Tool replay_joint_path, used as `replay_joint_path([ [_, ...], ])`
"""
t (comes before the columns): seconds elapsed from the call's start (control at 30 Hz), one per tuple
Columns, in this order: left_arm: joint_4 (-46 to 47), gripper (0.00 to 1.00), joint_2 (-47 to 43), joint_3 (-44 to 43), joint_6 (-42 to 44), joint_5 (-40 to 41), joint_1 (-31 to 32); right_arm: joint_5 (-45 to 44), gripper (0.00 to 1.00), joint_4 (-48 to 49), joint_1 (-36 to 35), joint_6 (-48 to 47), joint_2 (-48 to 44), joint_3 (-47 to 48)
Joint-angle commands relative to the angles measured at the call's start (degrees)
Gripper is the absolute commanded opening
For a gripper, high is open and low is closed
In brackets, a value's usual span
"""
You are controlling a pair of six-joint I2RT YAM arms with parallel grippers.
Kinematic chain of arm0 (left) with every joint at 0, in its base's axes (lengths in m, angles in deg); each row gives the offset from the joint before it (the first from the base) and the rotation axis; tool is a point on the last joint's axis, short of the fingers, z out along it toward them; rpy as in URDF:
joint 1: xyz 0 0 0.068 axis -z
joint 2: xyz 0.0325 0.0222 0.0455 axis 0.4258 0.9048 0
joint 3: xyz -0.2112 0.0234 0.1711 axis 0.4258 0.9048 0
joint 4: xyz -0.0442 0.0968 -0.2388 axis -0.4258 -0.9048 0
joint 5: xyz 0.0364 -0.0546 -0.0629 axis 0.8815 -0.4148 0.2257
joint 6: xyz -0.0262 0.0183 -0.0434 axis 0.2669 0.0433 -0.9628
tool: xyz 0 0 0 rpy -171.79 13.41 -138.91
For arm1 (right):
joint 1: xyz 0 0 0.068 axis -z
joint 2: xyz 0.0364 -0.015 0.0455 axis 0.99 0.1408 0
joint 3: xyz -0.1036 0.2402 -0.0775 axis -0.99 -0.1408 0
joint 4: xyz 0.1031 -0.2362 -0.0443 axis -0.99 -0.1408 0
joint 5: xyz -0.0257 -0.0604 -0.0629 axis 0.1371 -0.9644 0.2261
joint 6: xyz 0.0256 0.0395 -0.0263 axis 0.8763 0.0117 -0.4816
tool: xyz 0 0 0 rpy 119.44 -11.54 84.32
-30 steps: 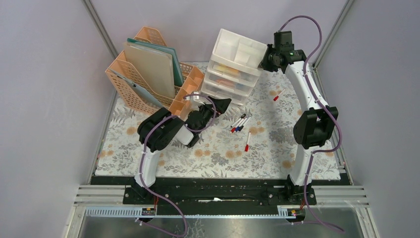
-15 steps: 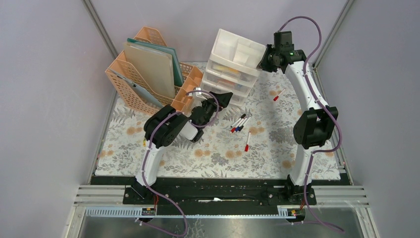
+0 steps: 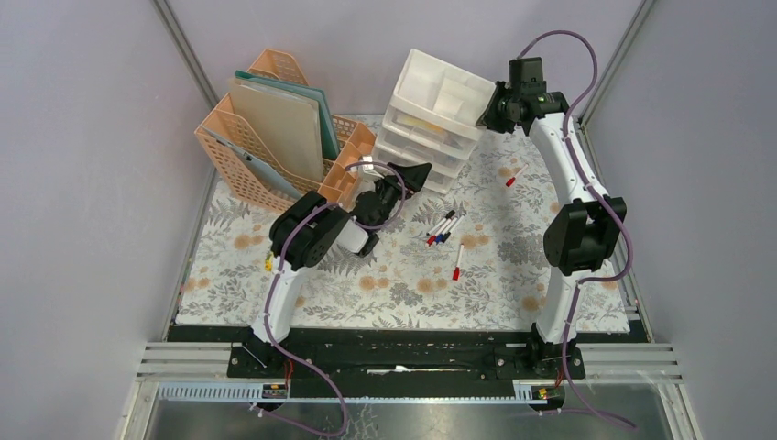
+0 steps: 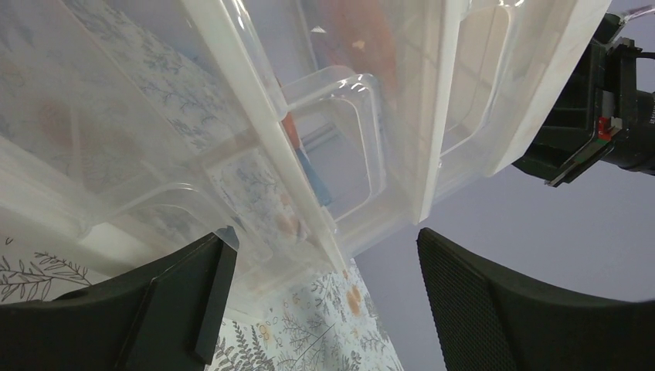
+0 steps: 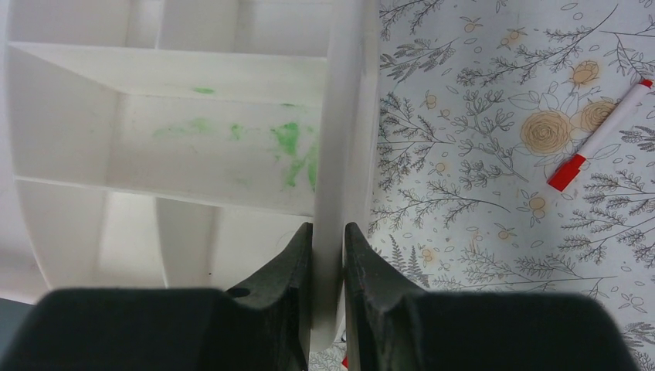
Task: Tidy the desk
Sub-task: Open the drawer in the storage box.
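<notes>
Pinching the thin rim of the white plastic drawer unit [image 3: 440,96], right gripper [image 5: 328,232]; left gripper [image 4: 323,247] jaws spread.

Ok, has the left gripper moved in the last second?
Yes. The left gripper has moved away from the loose pens and closer to the front of the white drawer unit.

No text, label, brand or number readable. Pens [image 3: 443,227] mid-desk [image 3: 403,284] too small for print to show. Drawer unit [image 3: 431,128] at far edge, file rack [image 3: 275,137] at far left corner: no legible marking.
</notes>
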Motion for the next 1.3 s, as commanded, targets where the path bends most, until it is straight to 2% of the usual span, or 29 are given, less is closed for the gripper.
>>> replay_joint_path([
  [0.0, 8.8, 0.9, -1.8, -3.0, 1.8, -1.7, -1.0, 6.7, 0.0, 5.0, -0.2, 3.7, -7.1, 3.5],
  [0.3, 8.9, 0.78, -8.8, 0.7, 0.1, -3.7, -1.6, -0.7, 0.0, 7.2, 0.0, -0.5, -6.3, 3.1],
  [0.5, 9.0, 0.75, -11.9, 2.3, -0.8, -5.4, -1.7, -5.2, 0.0, 9.6, 0.0, -2.4, -6.1, 1.4],
  [0.7, 9.0, 0.74, -14.2, 4.7, -1.1, -6.1, -1.6, -12.1, 0.0, 14.9, 0.0, -5.1, -6.8, -2.3],
  [1.03, 9.1, 0.73, -14.0, 6.6, -4.1, -7.4, -1.7, -15.4, 0.0, 22.8, -0.3, -5.6, -8.3, -10.1],
  [1.27, 9.2, 0.73, -13.1, 5.9, -7.6, -8.1, -1.7, -20.4, 0.0, 33.8, -5.3, -6.3, -12.0, -21.5],
])
